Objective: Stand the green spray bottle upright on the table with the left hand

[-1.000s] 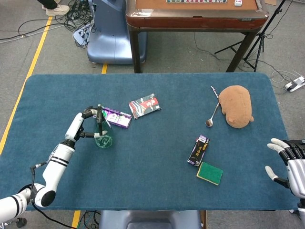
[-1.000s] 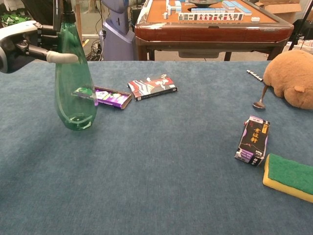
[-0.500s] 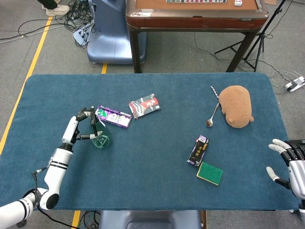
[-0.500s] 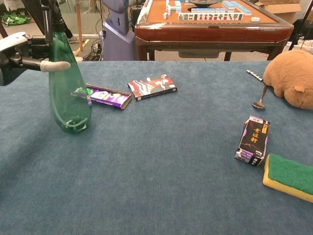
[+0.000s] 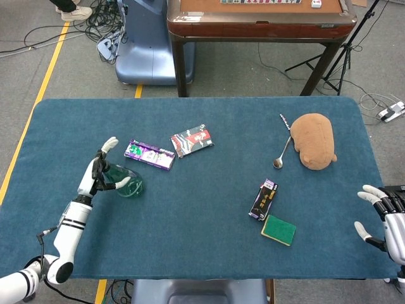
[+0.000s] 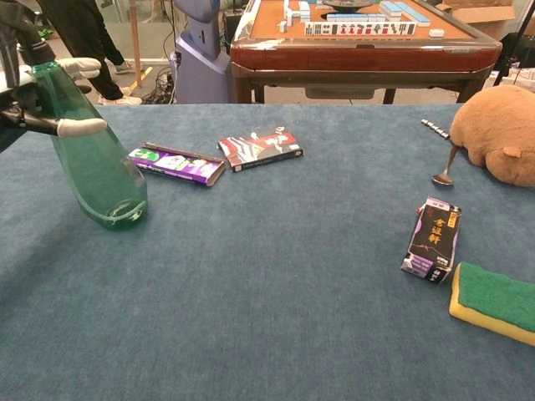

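Note:
The green spray bottle (image 6: 100, 167) leans to the left with its base on the table (image 6: 276, 301), near the left edge. My left hand (image 5: 98, 174) grips its upper part just below the dark spray head, with white fingers (image 6: 81, 127) on both sides of the neck. In the head view the green spray bottle (image 5: 126, 183) lies just right of that hand. My right hand (image 5: 380, 218) hovers at the table's near right corner, fingers spread and holding nothing.
A purple box (image 6: 175, 163) lies right behind the bottle, with a red-and-black pack (image 6: 261, 148) beyond it. On the right are a black box (image 5: 263, 199), a green-and-yellow sponge (image 5: 278, 229), a spoon (image 5: 281, 155) and a brown plush toy (image 5: 314, 140).
The left hand has drawn back to the left with the bottle. The bottle stood nearly upright before and now tilts left. The right hand has stayed where it was.

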Controlling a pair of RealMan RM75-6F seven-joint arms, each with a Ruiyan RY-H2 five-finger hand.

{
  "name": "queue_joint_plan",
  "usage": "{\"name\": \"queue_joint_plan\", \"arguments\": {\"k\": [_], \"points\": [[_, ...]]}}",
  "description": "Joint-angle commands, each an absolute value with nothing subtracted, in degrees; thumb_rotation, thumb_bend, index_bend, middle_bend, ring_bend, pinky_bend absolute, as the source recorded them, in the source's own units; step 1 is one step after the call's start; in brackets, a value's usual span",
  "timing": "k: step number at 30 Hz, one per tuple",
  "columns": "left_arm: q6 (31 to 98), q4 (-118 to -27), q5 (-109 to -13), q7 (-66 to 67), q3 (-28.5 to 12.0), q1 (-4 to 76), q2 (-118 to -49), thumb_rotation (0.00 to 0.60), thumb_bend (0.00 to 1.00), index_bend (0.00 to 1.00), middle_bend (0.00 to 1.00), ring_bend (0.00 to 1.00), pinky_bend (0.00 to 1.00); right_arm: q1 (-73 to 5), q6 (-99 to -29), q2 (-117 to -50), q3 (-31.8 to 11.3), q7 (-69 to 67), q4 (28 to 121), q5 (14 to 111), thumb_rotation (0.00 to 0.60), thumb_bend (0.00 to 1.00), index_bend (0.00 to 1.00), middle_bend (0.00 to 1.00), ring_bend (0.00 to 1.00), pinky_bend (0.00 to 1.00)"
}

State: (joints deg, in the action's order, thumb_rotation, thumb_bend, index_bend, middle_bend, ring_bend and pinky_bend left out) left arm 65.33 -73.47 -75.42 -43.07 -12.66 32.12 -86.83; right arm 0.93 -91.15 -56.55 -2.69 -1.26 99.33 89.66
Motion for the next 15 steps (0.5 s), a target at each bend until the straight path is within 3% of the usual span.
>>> {"name": "queue_joint_plan", "arguments": {"k": [1, 15], "points": [[65.2, -73.6, -75.6, -43.2, -12.7, 31.8, -86.6, 0.600, 0.22, 0.02, 0.00, 0.00, 0.00, 0.9, -91.2, -56.5, -2.7, -1.2, 99.4, 89.7, 0.600, 0.25, 0.29, 0.23, 0.15, 0.18], [65.4, -76.7, -79.6, -44.6, -11.1, 30.4, -82.0, 0.600, 0.22, 0.00, 0.00, 0.00, 0.00, 0.8, -90.9, -56.5, -2.8, -0.9, 99.6, 89.6, 0.600, 0.25, 0.29, 0.23, 0.15, 0.18]]}}
